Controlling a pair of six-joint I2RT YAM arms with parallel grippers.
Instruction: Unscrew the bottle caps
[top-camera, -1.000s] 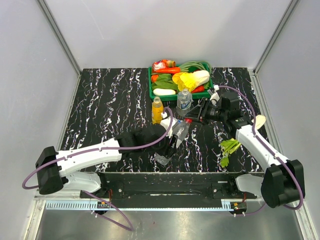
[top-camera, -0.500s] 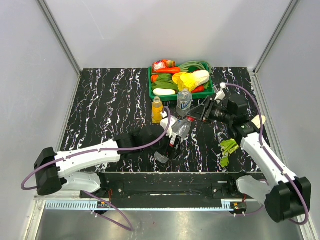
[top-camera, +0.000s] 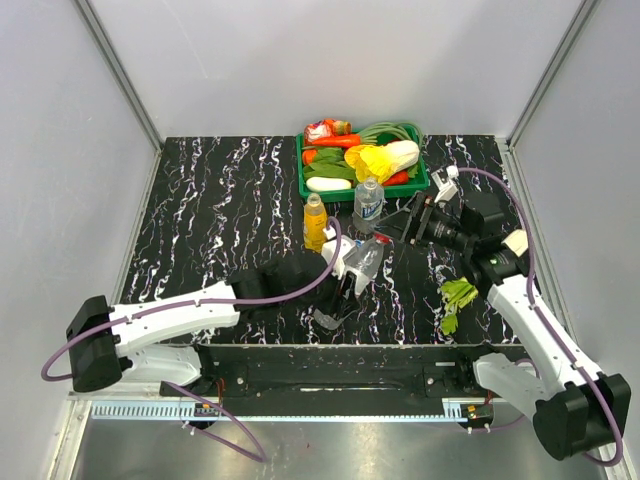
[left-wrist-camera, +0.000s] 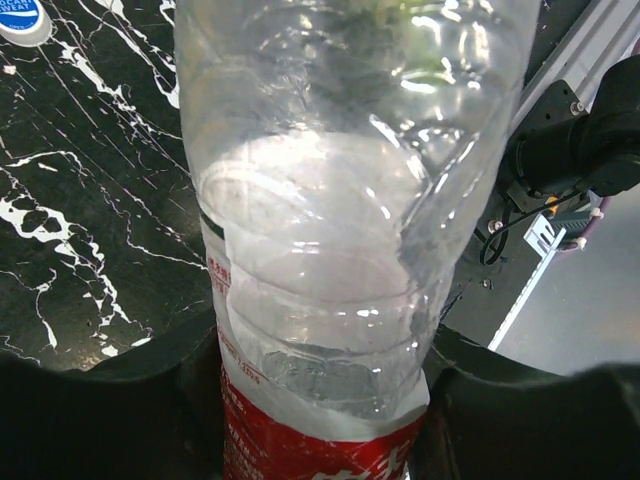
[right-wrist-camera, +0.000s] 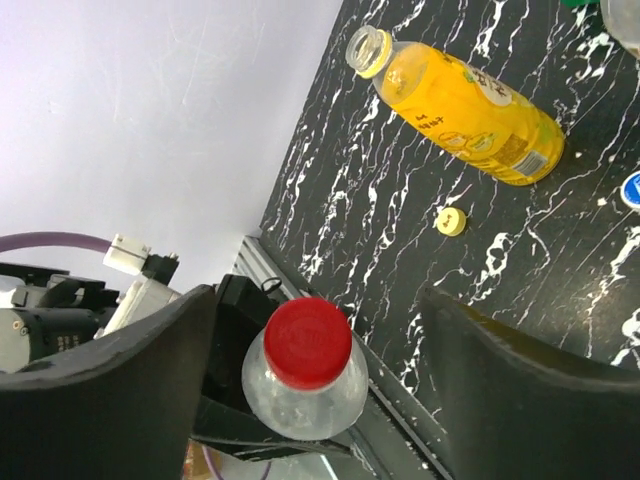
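Left fingers (left-wrist-camera: 130, 420) grip red-label bottle (left-wrist-camera: 330, 200), held tilted in front of green tray (top-camera: 300, 180). Red cap (right-wrist-camera: 311, 342) on its neck; right fingers (right-wrist-camera: 120, 380) spread wide, flanking, not touching.

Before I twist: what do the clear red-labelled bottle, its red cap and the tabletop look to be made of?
Clear ribbed bottle with a red label: thin, glossy transparent plastic, going by the ridged walls and glare patches.
Round red screw cap: probably opaque plastic, with a smooth satin top.
Black white-veined tabletop: a marble-look surface; whether it is stone or printed laminate, I cannot tell.
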